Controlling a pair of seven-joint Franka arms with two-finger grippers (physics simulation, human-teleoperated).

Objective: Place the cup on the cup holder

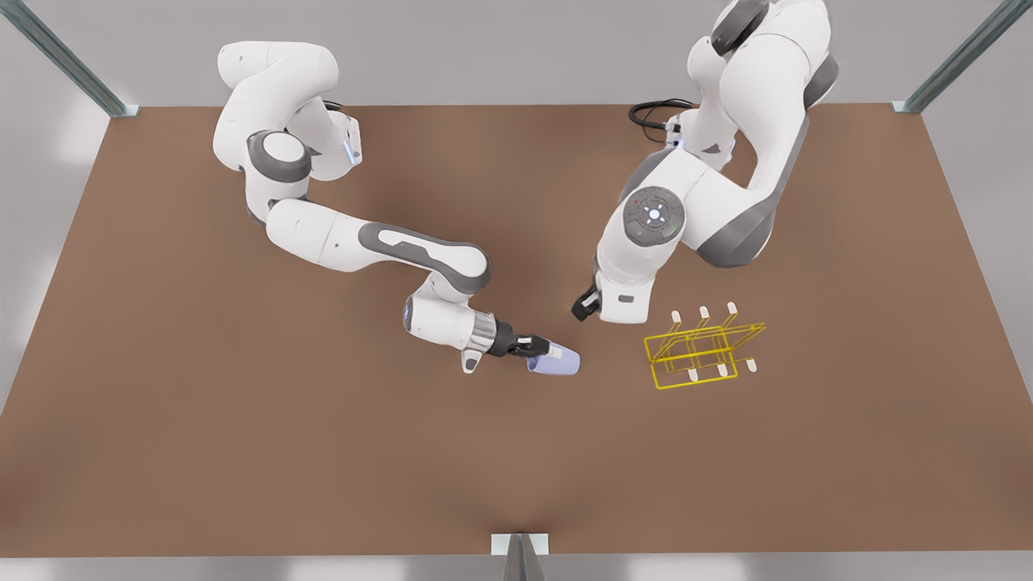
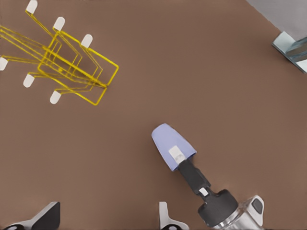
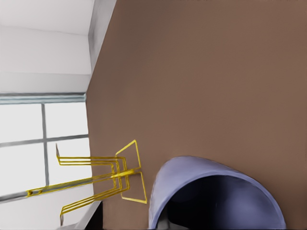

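The pale lavender-blue cup [image 1: 559, 363] is tipped on its side low over the brown table, near the middle. My right gripper [image 1: 547, 353], on the arm at the front view's left, is shut on the cup's rim; its open mouth [image 3: 216, 201] faces that wrist's camera. The left wrist view looks down on the cup [image 2: 167, 139] and the right gripper's fingers [image 2: 176, 154]. The yellow wire cup holder [image 1: 704, 355] with white-tipped prongs stands to the cup's right, apart from it; it is in both wrist views [image 2: 72, 69] [image 3: 115, 175]. My left gripper [image 1: 584, 307] hangs open above the table between them, holding nothing.
Grey metal frame posts stand at the table's back corners [image 1: 121, 109] and at the middle of its front edge [image 1: 519, 553]. A black cable [image 1: 652, 111] loops behind the base of the arm on the right. Wide bare tabletop [image 1: 242, 452] lies in front.
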